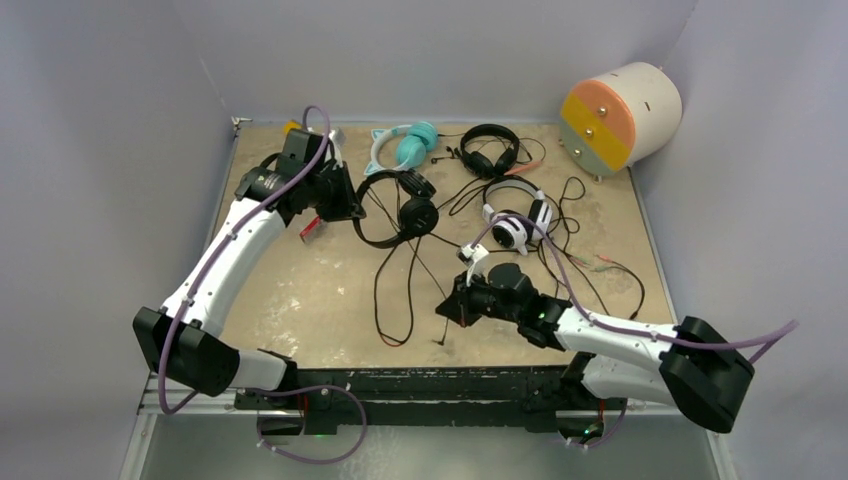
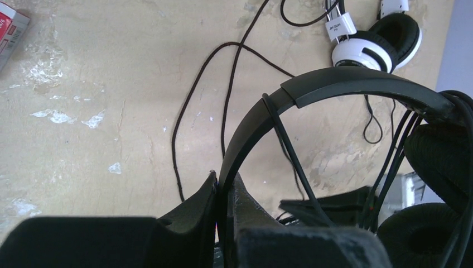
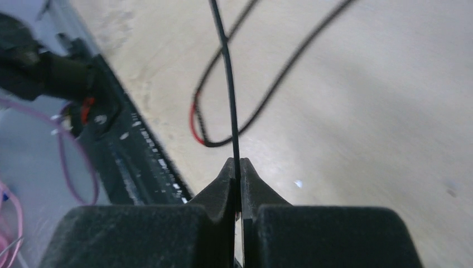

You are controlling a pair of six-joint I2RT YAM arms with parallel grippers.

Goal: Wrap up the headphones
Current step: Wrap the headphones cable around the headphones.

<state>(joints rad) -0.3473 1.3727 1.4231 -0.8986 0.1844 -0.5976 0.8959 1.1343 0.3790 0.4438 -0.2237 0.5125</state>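
Black over-ear headphones (image 1: 416, 214) are near the middle of the sandy tabletop (image 1: 300, 290), and the left gripper (image 2: 223, 183) is squeezed tight on their headband. The right gripper (image 3: 239, 167) pinches a thin black cable (image 3: 230, 100) (it runs straight up from the fingers). White-and-black headphones (image 1: 512, 228) lie just beside, with loose wires (image 1: 570, 215) tangled around them. Teal cat-ear headphones (image 1: 405, 145) and a black-and-red pair (image 1: 490, 150) rest behind.

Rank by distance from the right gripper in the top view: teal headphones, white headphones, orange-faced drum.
1. White headphones, just beyond the right gripper, slightly right.
2. Teal headphones, far edge, left of centre.
3. Drum, far right corner.
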